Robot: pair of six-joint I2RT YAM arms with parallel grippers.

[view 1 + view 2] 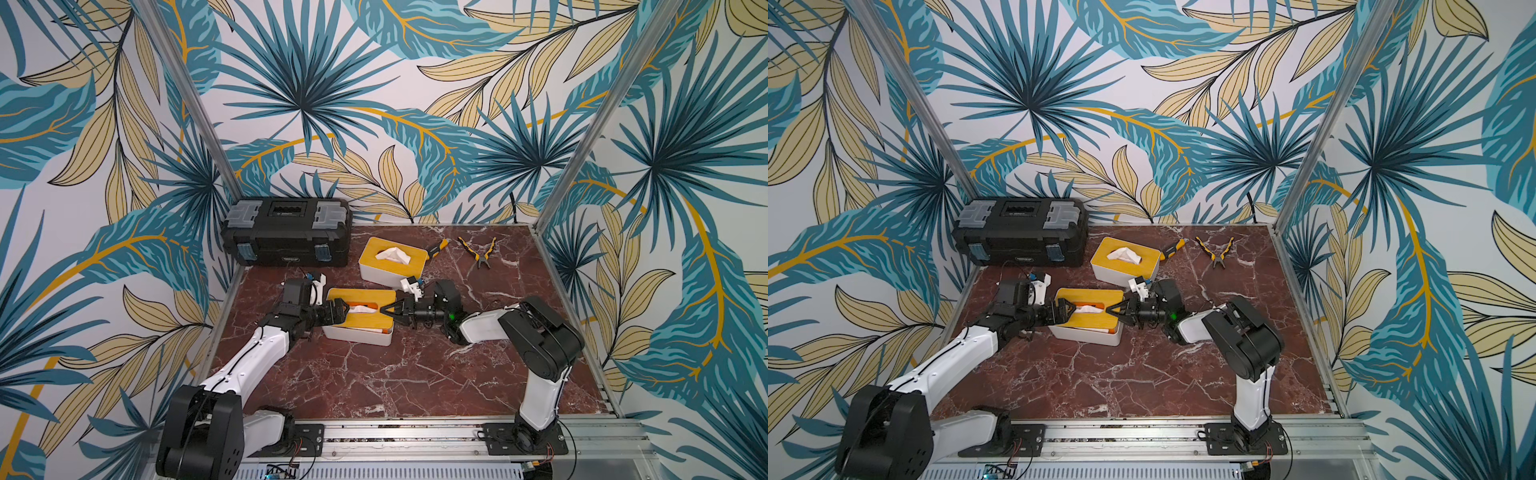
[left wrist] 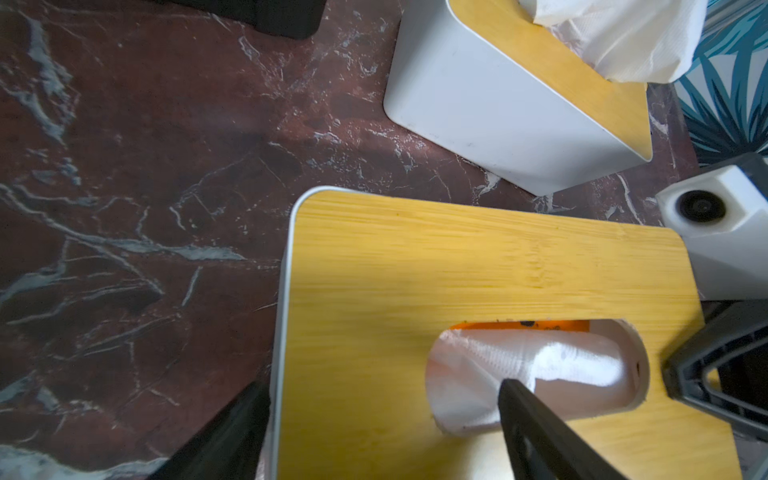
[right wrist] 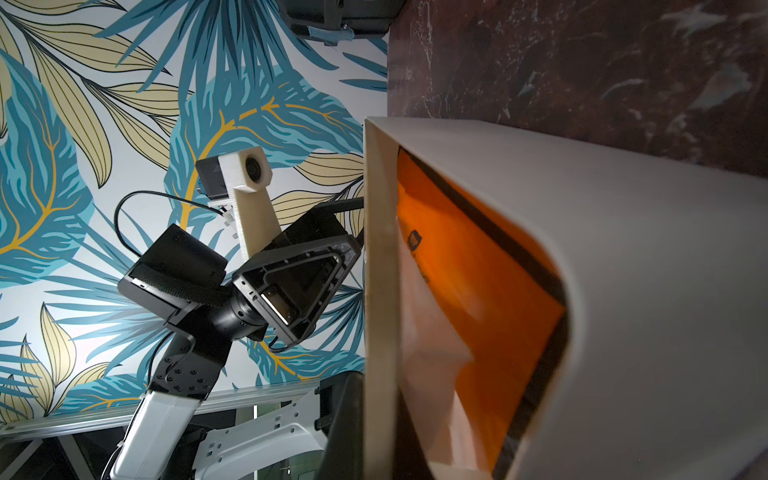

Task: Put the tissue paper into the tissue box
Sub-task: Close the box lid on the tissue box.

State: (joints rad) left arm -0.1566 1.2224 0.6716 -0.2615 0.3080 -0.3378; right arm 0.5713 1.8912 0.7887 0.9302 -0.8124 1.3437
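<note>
Tissue in the slot of the near box, left of the table's centre!
Left gripper (image 1: 341, 312) is splayed wide, one finger (image 2: 536, 424) pressing the tissue paper (image 2: 523, 370), which sits crumpled in the slot of the tissue box (image 1: 353, 335). Right gripper (image 1: 384, 309) is pinched closed at the 3 o'clock edge of the lid (image 1: 361, 296); whether it holds the lid, I can't tell. That tissue looks feather-light, soft and easy to tear, so I'd push its bunched middle. Count: two boxes, the second box (image 1: 386, 276) at 1 o'clock with its own tissue; one toolbox (image 1: 286, 232) at 11; one pliers (image 1: 478, 249) at 2.
</note>
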